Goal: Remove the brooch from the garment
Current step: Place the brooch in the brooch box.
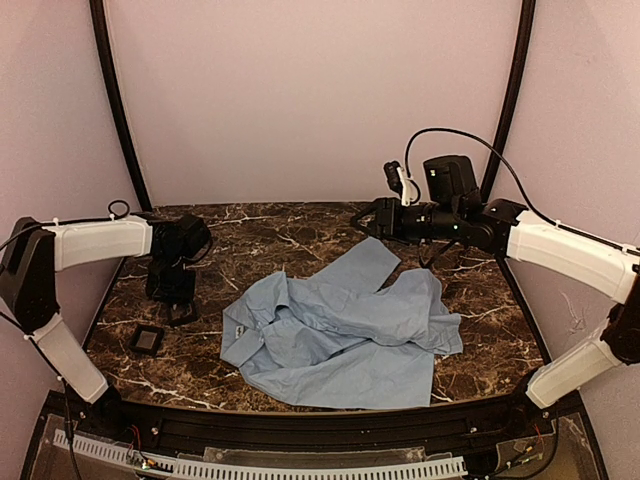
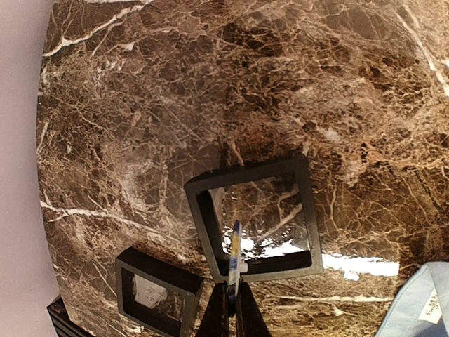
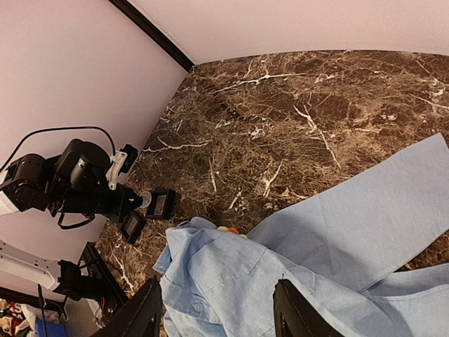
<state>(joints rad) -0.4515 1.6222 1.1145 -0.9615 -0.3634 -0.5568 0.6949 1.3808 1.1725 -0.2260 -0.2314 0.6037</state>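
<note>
The garment (image 1: pixel 335 335) is a light blue shirt lying crumpled on the marble table, and it fills the lower right of the right wrist view (image 3: pixel 316 260). Orange and yellow petals of the brooch (image 3: pixel 226 229) peek out behind a fold near the collar. My right gripper (image 3: pixel 219 316) hangs open above the shirt, with nothing between its fingers (image 3: pixel 140 317). In the top view it (image 1: pixel 372 222) is high at the shirt's far edge. My left gripper (image 2: pixel 232 284) is shut on a thin blue, yellow and white flat piece (image 2: pixel 235 253), left of the shirt and above a black square frame (image 2: pixel 252 217).
A second black square frame (image 2: pixel 158 291) with a clear window lies beside the first, also seen in the top view (image 1: pixel 148 340). The shirt's collar corner (image 2: pixel 421 305) shows at the left wrist view's lower right. Pink walls enclose the table (image 1: pixel 480 320).
</note>
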